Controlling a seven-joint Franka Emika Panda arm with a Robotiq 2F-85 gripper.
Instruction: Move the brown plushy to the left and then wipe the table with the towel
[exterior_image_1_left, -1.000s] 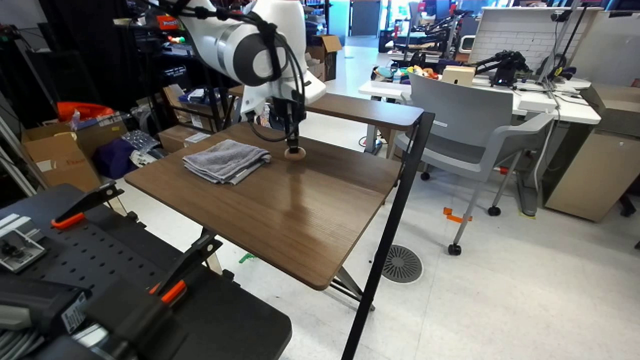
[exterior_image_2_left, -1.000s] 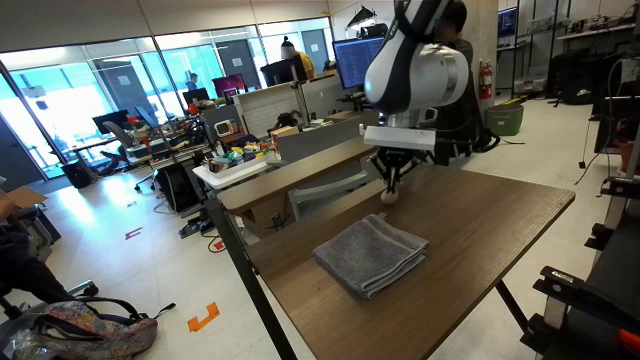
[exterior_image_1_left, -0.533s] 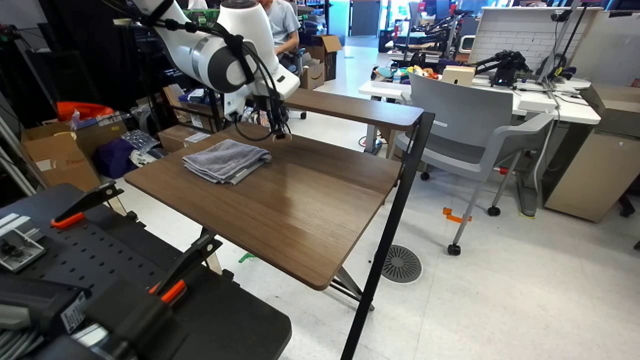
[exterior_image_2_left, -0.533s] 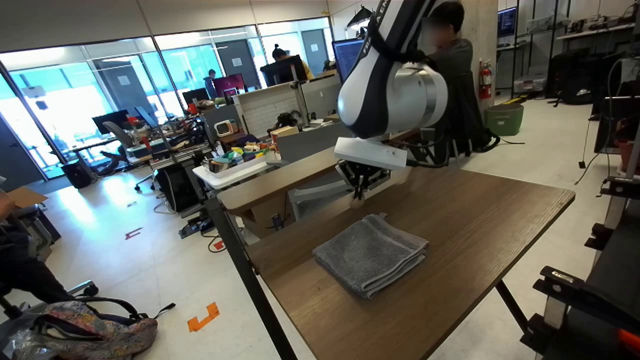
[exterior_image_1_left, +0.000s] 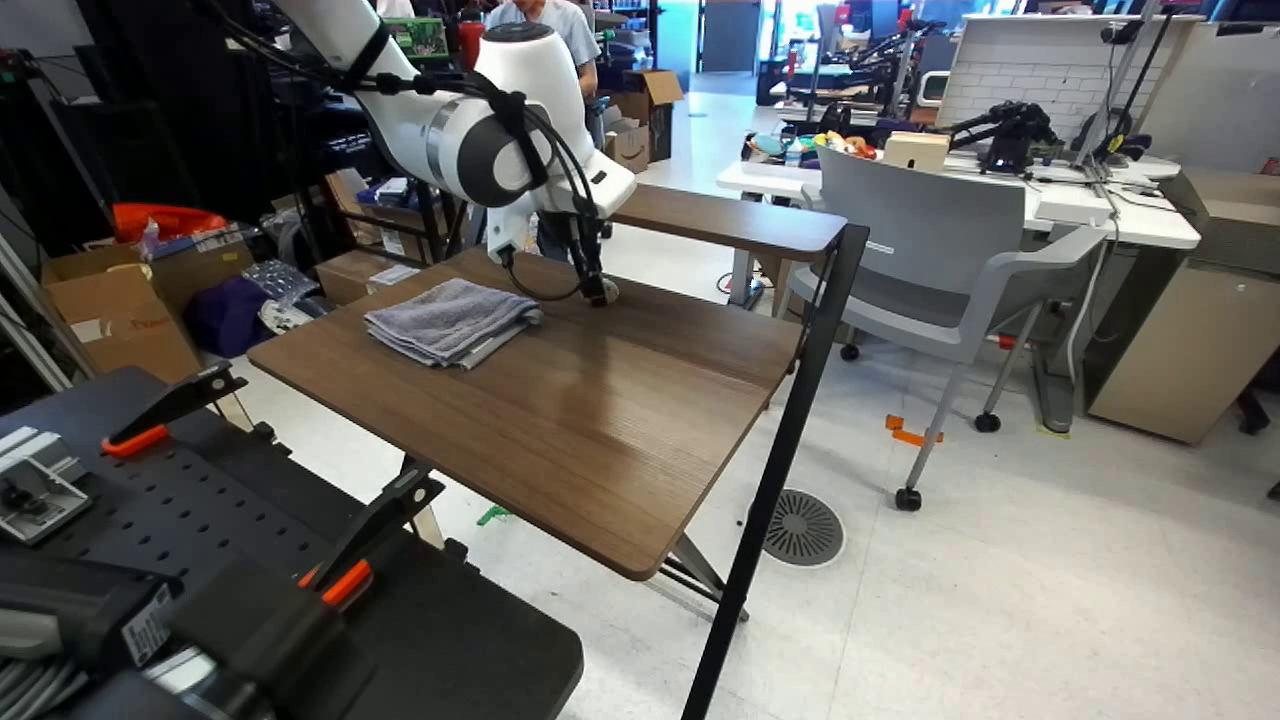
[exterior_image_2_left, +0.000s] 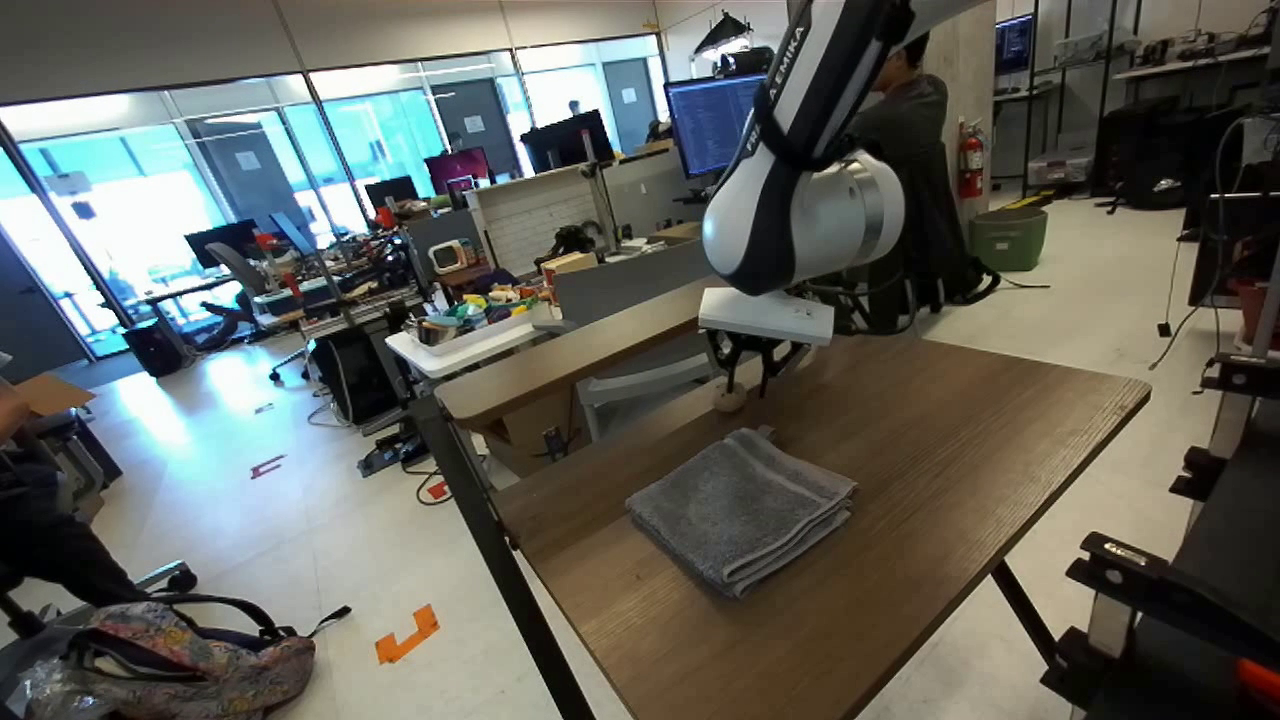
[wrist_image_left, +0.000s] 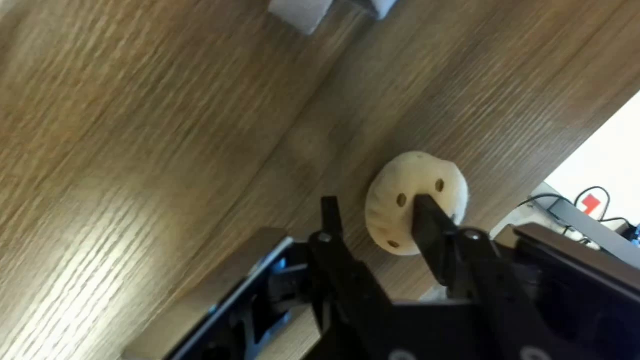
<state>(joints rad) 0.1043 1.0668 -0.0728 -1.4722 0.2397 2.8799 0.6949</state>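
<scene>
Fingers (wrist_image_left: 434, 230) have spread since a second ago, and the one brown plushy (exterior_image_2_left: 730, 401) has shifted left in an exterior view. Two fingers, parted, released. Plushy is on the worktop (exterior_image_2_left: 980, 430); wrist view puts it right of centre, partly behind one finger, contact unclear. One folded towel (exterior_image_2_left: 742, 512), lower centre in an exterior view, near it. Containers there: one white tray (exterior_image_2_left: 500, 329), left, holding mixed coloured items (exterior_image_2_left: 495, 300); one green bin (exterior_image_2_left: 1008, 243), upper right, contents hidden.
</scene>
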